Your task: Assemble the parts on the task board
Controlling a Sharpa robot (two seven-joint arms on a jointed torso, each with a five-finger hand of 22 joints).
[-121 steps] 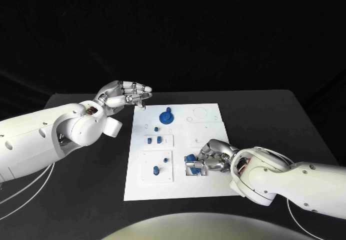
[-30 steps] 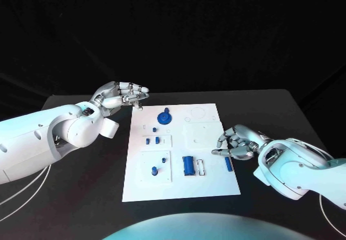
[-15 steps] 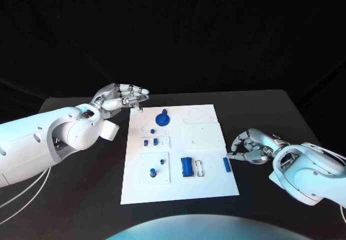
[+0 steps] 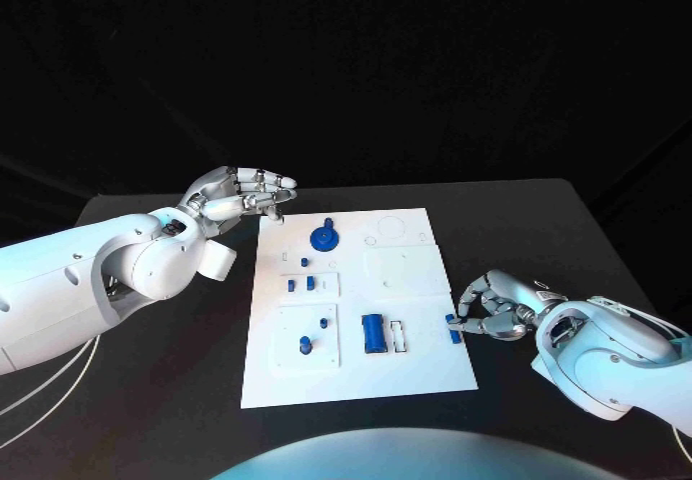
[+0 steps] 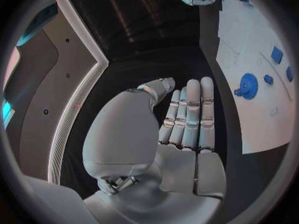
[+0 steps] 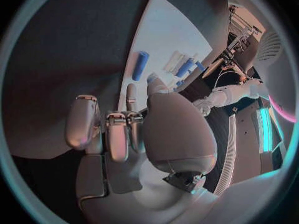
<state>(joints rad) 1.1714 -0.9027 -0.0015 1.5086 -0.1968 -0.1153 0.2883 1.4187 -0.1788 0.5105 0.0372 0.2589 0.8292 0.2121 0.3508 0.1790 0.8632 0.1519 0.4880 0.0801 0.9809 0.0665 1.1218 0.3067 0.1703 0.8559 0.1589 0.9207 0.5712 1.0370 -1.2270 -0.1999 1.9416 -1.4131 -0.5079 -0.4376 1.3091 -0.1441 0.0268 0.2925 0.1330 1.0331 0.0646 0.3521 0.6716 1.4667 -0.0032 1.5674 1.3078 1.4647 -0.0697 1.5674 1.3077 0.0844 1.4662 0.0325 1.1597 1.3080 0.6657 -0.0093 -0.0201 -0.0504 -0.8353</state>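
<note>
Right hand: the right hand (image 4: 498,312) was at the near right edge of the task board (image 4: 418,375), over the black surface (image 4: 173,400). Its fingers were curled in. From the head view, its fingertips were right by a small blue bar, but I cannot tell if they held it.
Small blue bar: the small blue bar (image 4: 453,328) lay at the board's right edge, next to the right hand. In the right wrist view the bar (image 6: 140,65) lay flat near the board's edge, past the fingertips.
Blue cylinder: a bigger blue cylinder (image 4: 374,332) lay on the near middle of the board, just beside a white slot.
Near left parts: a small blue peg (image 4: 306,345) and another small blue piece (image 4: 327,323) sat on the near left block of the board.
Middle parts: two small blue pieces (image 4: 304,284) sat a bit farther back on the left side.
Blue gear: a round blue gear (image 4: 327,238) sat at the far end of the board, with a small blue knob touching its top.
Left hand: the left hand (image 4: 242,193) was up above the far left corner of the board. It held nothing. In the left wrist view its fingers (image 5: 188,115) were straight and close side by side.
</note>
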